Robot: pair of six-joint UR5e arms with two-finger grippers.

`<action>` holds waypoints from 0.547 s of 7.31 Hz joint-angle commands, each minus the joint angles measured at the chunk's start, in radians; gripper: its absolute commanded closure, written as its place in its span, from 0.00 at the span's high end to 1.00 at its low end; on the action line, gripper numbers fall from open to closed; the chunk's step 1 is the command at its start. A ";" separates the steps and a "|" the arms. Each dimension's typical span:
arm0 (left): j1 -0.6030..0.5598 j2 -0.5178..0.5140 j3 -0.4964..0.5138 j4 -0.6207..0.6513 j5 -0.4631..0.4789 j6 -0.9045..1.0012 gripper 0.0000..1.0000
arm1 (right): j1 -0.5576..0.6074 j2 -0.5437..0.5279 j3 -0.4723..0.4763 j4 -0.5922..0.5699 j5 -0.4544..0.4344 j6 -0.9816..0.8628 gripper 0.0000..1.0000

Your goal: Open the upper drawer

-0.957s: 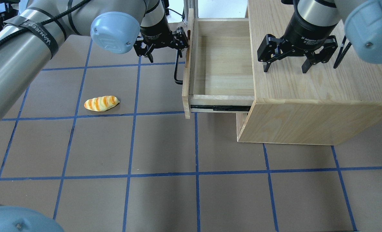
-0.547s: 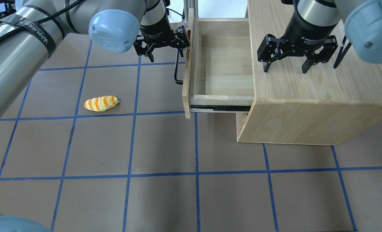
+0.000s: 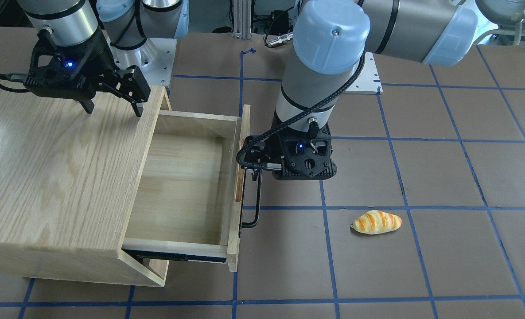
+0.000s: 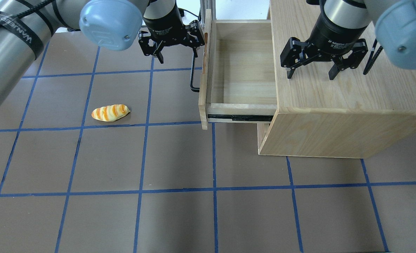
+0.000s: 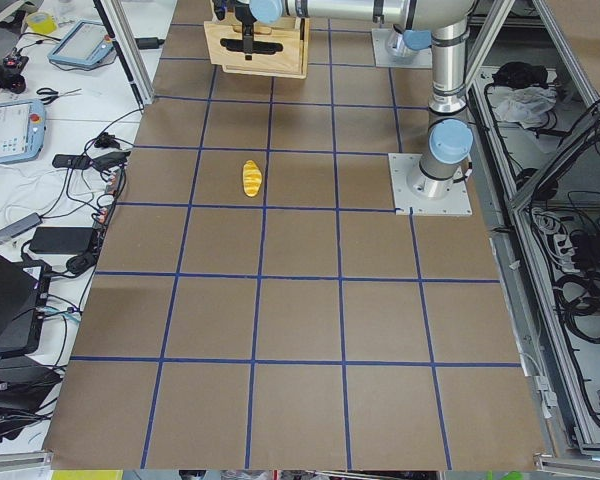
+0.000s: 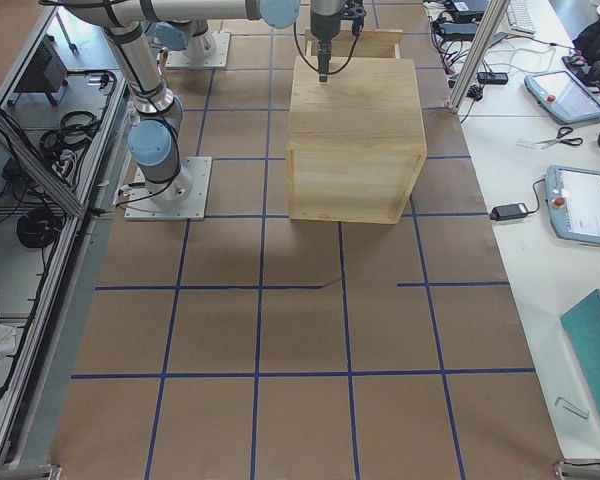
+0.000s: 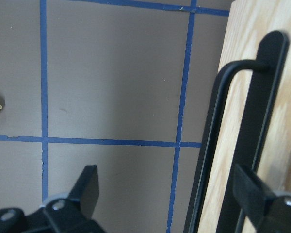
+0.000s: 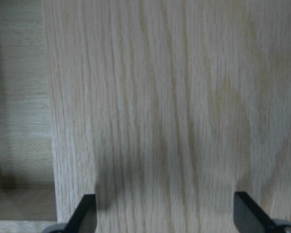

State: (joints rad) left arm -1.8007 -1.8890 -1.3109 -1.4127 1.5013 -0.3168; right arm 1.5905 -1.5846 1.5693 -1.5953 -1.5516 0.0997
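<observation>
The upper drawer [image 4: 241, 70] stood well out of the cabinet [image 4: 334, 102], slid toward the left, and we saw its inside empty down to the pale wood floor.

At its front panel we found the left gripper [image 4: 178, 52] with its jaws apart, clamped on nothing. It hung at the far end of the black bar handle [image 4: 192, 75]. In the left wrist view the bar ran up between the two fingers, close beside the right-hand finger [image 7: 254, 194]. We could not tell whether that finger touched the bar or the panel behind it.

The right gripper [image 4: 310, 75] pointed down over the cabinet's grained top, close to the edge above the drawer opening. Its jaws were also spread wide and held nothing. Its wrist view showed only oak grain between the fingertips, with a strip of the drawer's inside at the left.

Further out, a black slide rail [image 4: 241, 117] showed along the drawer's near side, between the front panel and the cabinet. The cabinet sat on the right half of the brown surface [image 4: 176, 158], which was crossed by blue tape lines. A striped orange and yellow bread roll [image 4: 110, 112] lay on the surface well left of the drawer, apart from both arms.
</observation>
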 commanded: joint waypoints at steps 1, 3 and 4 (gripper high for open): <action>0.007 0.030 0.005 -0.038 0.004 0.036 1.00 | 0.000 0.000 0.000 0.000 -0.001 0.000 1.00; 0.055 0.053 0.007 -0.072 0.004 0.077 1.00 | 0.000 0.000 0.000 0.000 0.001 0.000 1.00; 0.085 0.076 -0.005 -0.074 0.005 0.182 1.00 | 0.000 0.000 0.000 0.000 -0.001 0.000 1.00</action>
State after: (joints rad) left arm -1.7510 -1.8364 -1.3070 -1.4790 1.5055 -0.2237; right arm 1.5907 -1.5846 1.5693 -1.5954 -1.5518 0.0997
